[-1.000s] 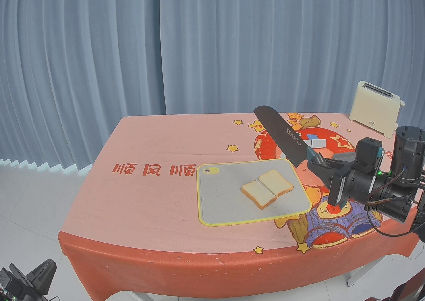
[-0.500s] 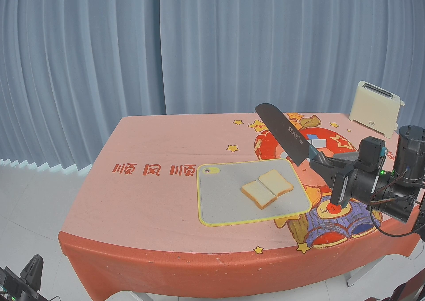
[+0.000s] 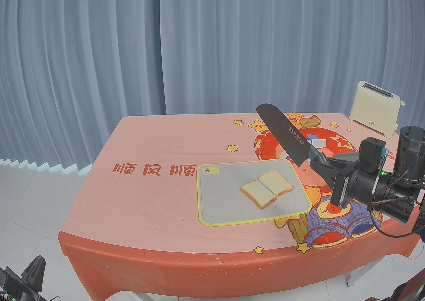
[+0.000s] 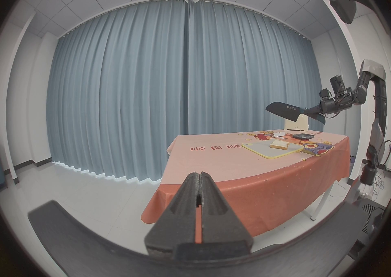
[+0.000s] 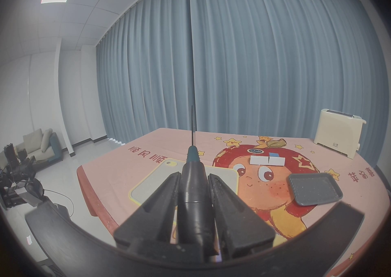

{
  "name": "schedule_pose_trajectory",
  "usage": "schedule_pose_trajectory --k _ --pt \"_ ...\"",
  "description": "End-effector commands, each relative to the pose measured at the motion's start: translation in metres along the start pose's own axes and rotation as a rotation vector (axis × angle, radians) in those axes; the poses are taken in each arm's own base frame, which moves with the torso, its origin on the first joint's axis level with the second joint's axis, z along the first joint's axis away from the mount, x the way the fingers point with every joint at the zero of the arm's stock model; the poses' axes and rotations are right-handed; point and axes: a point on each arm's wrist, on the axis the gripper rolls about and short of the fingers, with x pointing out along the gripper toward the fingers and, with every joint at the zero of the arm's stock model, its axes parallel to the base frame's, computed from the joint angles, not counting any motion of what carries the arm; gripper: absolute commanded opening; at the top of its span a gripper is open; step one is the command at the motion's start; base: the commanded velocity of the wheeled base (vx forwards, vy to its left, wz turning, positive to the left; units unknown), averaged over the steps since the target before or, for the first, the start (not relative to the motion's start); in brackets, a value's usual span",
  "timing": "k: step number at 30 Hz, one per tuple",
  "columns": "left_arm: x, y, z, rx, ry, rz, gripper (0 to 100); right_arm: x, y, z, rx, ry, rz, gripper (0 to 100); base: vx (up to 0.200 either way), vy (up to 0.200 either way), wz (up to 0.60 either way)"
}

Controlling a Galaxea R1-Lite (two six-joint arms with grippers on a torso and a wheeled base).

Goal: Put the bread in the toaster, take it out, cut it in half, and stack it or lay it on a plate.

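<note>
Head view: I count two pale, brown-crusted bread halves (image 3: 267, 188), touching, on one yellow-rimmed cutting board (image 3: 221, 202). My right gripper (image 3: 321, 164) clamps one black knife (image 3: 283, 133), raised beside the board. My left gripper (image 4: 198, 204) is closed, low, well apart from the orange-clothed table (image 3: 150, 200). One cream toaster (image 3: 375, 108), one dark tray (image 5: 314, 188); blue curtain (image 3: 177, 36) behind.

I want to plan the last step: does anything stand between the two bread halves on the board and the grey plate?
Nothing lies on the table between the bread halves and the grey plate. However, the right gripper, shut on the knife, hangs in the air above that stretch. The small blocks lie farther back.
</note>
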Motion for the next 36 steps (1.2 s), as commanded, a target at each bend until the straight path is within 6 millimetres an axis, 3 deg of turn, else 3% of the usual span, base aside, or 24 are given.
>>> schedule_pose_trajectory --k 1,36 --pt "0.0016 0.0001 -0.0047 -0.011 0.021 0.008 0 0.0005 0.0011 -0.0017 -0.002 0.006 0.002 0 0.000 0.000 0.00" --pt "0.0017 0.0004 -0.0048 -0.019 0.024 0.032 0 0.0091 -0.0042 -0.0019 0.009 -0.009 -0.037 0 0.000 0.000 0.00"
